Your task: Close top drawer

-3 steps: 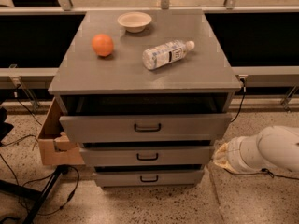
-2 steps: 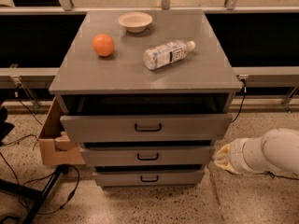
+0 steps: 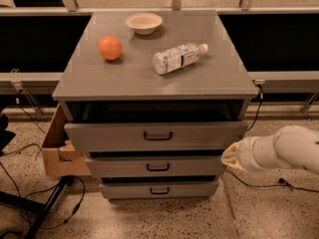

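The top drawer (image 3: 157,136) is a wide grey drawer with a black loop handle (image 3: 158,136). It stands pulled out a little from the grey cabinet (image 3: 149,78), with a dark gap above its front, and its inner floor is hidden. My gripper (image 3: 229,157) is at the end of the white arm (image 3: 284,148). It sits low on the right, next to the right end of the top and middle drawer fronts.
On the cabinet top lie an orange (image 3: 110,48), a white bowl (image 3: 144,22) and a plastic bottle on its side (image 3: 178,58). Two smaller grey drawers (image 3: 158,167) sit below. A cardboard box (image 3: 57,151) stands at the left, with cables on the floor (image 3: 30,203).
My arm and gripper have moved slightly closer to the cabinet's right side. The top drawer looks the same.
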`<state>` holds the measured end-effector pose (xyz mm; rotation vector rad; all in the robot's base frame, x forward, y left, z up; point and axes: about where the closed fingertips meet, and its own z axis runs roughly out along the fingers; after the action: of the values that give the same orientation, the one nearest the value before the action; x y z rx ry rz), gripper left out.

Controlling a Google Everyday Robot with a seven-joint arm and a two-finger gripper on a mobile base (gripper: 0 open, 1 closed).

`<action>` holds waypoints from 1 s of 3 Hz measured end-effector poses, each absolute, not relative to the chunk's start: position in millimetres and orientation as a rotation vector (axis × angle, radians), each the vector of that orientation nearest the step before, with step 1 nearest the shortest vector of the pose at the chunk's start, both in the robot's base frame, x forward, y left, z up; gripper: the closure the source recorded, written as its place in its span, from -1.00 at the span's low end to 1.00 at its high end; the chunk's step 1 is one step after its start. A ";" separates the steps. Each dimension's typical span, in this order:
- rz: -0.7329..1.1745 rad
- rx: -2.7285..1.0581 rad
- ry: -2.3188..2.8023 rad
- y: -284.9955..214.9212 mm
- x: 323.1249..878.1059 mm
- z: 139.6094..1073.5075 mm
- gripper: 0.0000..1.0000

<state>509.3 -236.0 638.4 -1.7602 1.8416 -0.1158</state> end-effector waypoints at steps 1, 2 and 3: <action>-0.087 -1.747 1.811 -229.5 534.9 631.6 1.00; -0.067 -1.741 1.798 -222.4 557.3 626.0 0.94; -0.065 -1.744 1.798 -221.7 555.4 625.0 0.46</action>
<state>555.4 -221.7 625.0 -1.7441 1.7984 -0.0650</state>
